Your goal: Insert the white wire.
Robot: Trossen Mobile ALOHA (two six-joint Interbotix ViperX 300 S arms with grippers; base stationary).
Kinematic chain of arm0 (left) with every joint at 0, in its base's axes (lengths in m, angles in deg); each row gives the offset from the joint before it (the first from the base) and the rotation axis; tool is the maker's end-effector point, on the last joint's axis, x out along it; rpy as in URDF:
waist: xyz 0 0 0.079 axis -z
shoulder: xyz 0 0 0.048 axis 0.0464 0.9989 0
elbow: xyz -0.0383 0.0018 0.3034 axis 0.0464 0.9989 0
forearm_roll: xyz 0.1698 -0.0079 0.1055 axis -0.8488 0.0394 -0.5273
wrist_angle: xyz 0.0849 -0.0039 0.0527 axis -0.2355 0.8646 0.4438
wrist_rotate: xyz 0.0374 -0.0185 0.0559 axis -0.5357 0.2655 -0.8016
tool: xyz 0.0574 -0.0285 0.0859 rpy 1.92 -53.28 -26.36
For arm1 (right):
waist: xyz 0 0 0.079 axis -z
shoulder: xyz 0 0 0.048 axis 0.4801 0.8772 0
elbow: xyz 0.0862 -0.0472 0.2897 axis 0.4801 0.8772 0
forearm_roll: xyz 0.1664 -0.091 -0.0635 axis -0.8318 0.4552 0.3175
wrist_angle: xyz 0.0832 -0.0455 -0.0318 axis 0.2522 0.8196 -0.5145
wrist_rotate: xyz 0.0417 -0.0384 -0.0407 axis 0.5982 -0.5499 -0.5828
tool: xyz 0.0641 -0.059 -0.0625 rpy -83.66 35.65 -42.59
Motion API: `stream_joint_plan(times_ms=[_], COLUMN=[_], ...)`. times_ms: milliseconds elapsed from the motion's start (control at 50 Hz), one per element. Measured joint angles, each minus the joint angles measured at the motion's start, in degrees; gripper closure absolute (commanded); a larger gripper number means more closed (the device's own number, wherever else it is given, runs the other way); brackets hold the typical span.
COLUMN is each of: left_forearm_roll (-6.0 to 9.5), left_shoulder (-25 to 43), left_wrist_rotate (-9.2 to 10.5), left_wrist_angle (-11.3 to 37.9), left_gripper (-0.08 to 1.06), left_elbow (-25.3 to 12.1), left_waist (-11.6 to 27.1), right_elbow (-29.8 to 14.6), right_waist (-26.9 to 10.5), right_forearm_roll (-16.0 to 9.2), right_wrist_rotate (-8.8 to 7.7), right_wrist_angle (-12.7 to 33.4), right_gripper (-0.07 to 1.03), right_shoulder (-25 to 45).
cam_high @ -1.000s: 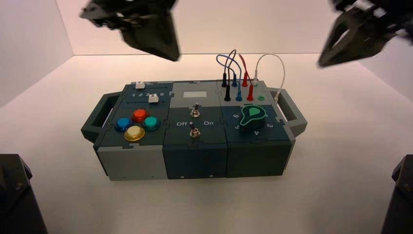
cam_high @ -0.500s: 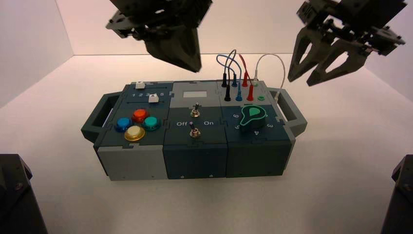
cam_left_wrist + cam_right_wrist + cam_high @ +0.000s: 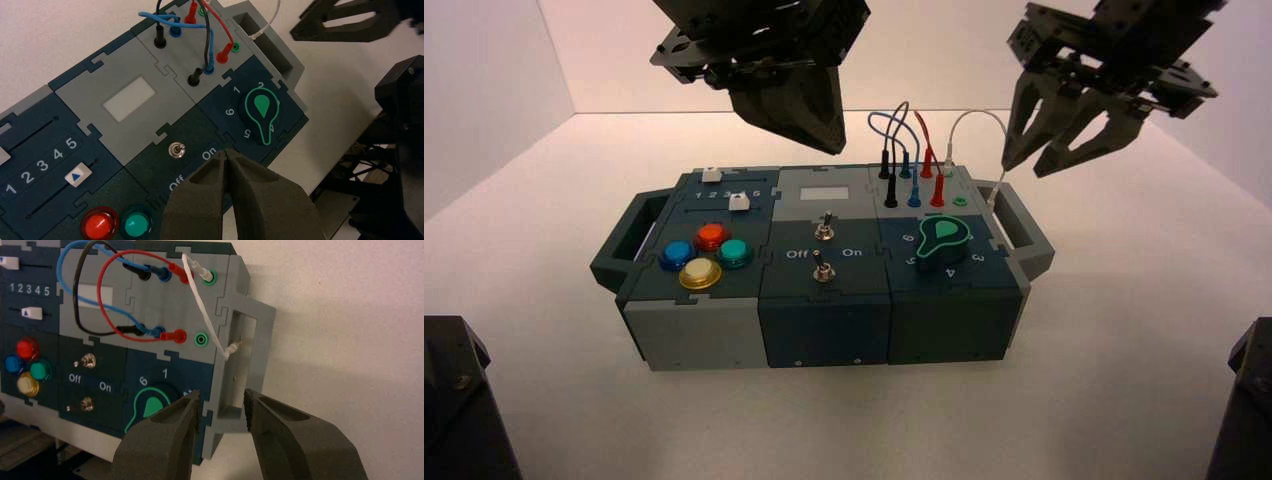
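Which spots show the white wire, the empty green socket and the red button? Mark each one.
White wire (image 3: 203, 310): right wrist view, middle of its lead.
Empty green socket (image 3: 201, 339): right wrist view, its centre.
Red button (image 3: 712, 236): high view, its cap.

Landmark: green-outlined black knob (image 3: 942, 242). Beyond it: pale grey panel (image 3: 824, 190); red, blue and black wires (image 3: 102, 287); white wire (image 3: 202, 307); green-ringed socket (image 3: 201, 339). Left of it: red (image 3: 712, 236), blue (image 3: 677, 255), green (image 3: 735, 252) and yellow (image 3: 700, 273) buttons.
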Motion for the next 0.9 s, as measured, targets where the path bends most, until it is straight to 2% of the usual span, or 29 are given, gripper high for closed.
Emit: stream_joint_plan(times_ms=[480, 900], left_forearm_roll=[0.00, 0.00], left_shoulder=[0.00, 0.00], left_wrist_rotate=[0.00, -0.09], left_wrist_angle=[-0.09, 0.00], left_gripper=[1.01, 1.01], left_elbow=[0.00, 0.00], left_waist=[0.00, 0.00], right_elbow=[-2.29, -3.96], right_waist=[-0.26, -1.14], right_forearm_roll=[-0.09, -0.09], right_wrist_rotate=[-0.09, -0.09], right_wrist_angle=[-2.46, -3.78], right_gripper=[0.49, 0.49], right_shoulder=[10.11, 13.45])
